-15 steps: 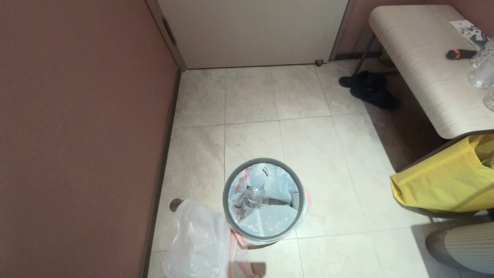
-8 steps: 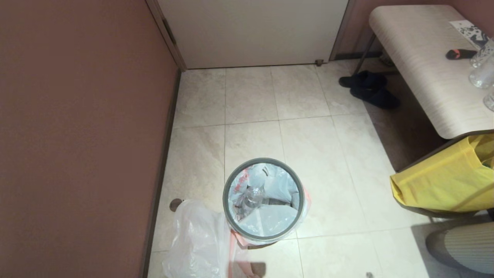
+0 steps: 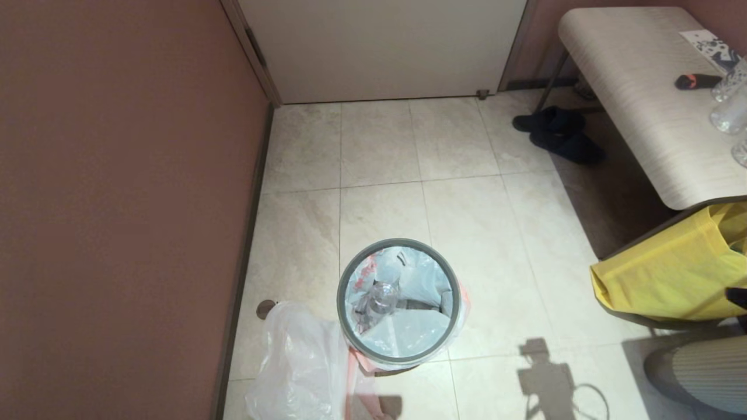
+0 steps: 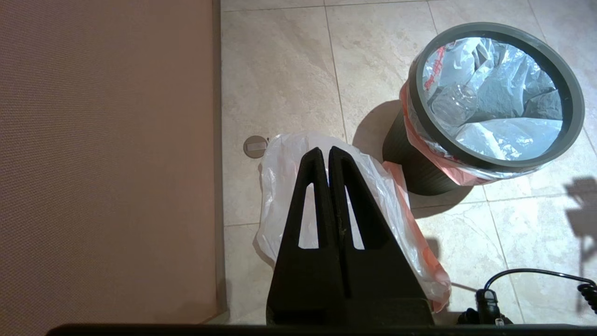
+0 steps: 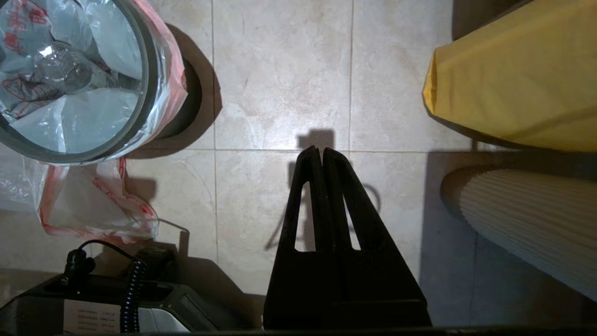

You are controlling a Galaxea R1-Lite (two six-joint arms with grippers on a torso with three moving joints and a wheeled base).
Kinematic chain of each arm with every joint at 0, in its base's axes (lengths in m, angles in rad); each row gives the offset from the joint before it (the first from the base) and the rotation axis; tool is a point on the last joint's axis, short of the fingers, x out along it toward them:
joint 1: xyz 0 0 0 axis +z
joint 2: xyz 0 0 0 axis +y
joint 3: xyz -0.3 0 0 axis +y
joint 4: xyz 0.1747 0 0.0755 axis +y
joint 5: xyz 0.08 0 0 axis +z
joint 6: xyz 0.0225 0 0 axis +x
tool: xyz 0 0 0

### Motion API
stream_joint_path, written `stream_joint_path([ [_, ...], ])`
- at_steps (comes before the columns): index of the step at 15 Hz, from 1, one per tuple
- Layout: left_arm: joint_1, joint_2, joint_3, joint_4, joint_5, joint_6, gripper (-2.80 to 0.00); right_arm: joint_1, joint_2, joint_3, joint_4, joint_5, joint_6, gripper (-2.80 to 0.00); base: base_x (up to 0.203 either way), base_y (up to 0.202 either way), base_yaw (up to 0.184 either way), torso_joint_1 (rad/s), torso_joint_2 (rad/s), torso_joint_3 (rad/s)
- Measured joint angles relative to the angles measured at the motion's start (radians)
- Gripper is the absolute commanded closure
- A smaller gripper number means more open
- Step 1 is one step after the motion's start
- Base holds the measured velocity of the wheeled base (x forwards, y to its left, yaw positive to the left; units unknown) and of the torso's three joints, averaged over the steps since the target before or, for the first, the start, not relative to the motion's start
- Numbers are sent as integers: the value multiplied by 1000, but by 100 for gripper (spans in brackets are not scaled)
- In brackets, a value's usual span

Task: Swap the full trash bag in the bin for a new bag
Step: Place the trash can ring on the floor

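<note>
While the bin (image 3: 398, 303) stands untouched on the floor tiles near the left wall, one thing has changed around it: a sharp shadow of an arm and its looped cable (image 3: 551, 388) now lies on the floor to the right of the bin, where a second ago the tiles were bare. I take that to mean the right arm has swung out from its rest and is starting toward the work.

From its own camera, the right gripper (image 5: 322, 151) hangs over bare floor between the bin and the yellow bag (image 3: 677, 271), its jaws clenched together on nothing. The left gripper (image 4: 329, 151) hovers above the new bag (image 4: 373, 186), jaws likewise pressed shut and empty, and that arm looks parked.

The bin holds its full liner (image 3: 402, 300), a clear bottle (image 3: 382, 297) showing through it, and the grey hoop (image 3: 344, 326) sits on the rim, pinning the liner's pink-red edge down the outside. The new bag (image 3: 297, 364) lies limp on the floor at the near left, touching the bin's side.

So nothing of the swap itself is done. My guess is the hoop must come off first, and the right jaws will need to open before they can take hold of it. The hoop is snug, so a careless tug could tip the light bin.
</note>
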State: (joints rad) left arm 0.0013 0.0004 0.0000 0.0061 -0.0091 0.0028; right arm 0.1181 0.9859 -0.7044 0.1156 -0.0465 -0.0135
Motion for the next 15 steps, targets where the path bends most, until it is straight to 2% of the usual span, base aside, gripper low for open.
stream_joint_path([
  [5, 0, 0, 0, 0, 0, 0, 0, 211, 473, -108, -201, -134, 75, 0, 0, 0, 0, 0, 0, 0],
  [10, 0, 0, 0, 0, 0, 0, 0, 333, 870, -309, -304, -146, 55, 0, 0, 0, 0, 0, 0, 0],
  [11, 0, 0, 0, 0, 0, 0, 0, 345, 925, -350, -313, -147, 21, -280, 0, 0, 0, 0, 0, 0],
  [13, 0, 0, 0, 0, 0, 0, 0, 364, 996, -399, -320, -137, -37, -280, 0, 0, 0, 0, 0, 0],
  [15, 0, 0, 0, 0, 0, 0, 0, 388, 1046, -417, -333, -90, -46, -280, 0, 0, 0, 0, 0, 0],
])
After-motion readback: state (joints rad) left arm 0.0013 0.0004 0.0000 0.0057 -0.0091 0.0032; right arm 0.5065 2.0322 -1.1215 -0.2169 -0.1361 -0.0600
